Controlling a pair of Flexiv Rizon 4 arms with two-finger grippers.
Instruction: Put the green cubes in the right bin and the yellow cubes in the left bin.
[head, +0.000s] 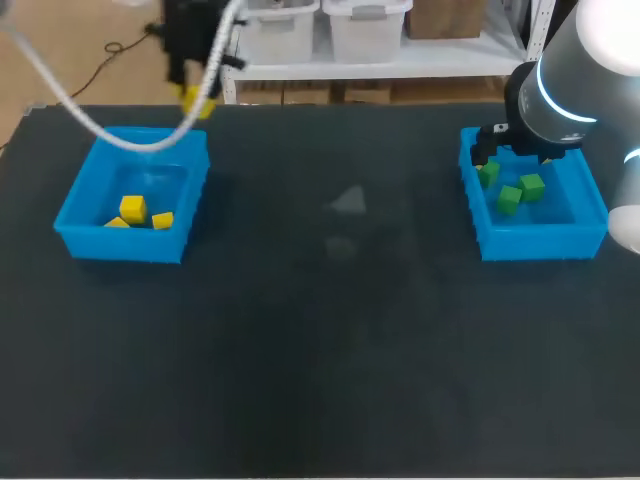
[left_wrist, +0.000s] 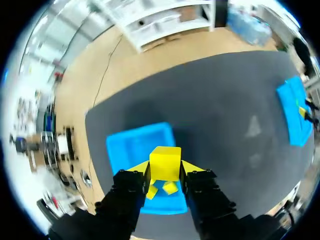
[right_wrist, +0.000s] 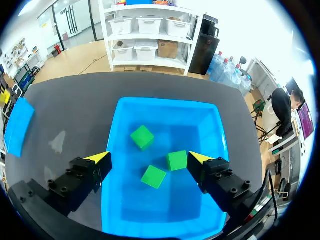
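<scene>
1. left tool (left_wrist: 166, 169) grips a yellow cube (left_wrist: 165, 160) over the left bin (left_wrist: 127, 150); release only once centred above its floor.
2. right tool (right_wrist: 149, 158), spread wide and empty, hangs over the right bin (right_wrist: 165, 107), which contains three green cubes (right_wrist: 142, 137).
3. left wrist view shows the held cube plainly; head view gives only a yellow blur.

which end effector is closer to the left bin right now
Left. The left end effector hangs above the left bin, shut on a yellow cube; the right end effector is open over the right bin, across the table.
</scene>
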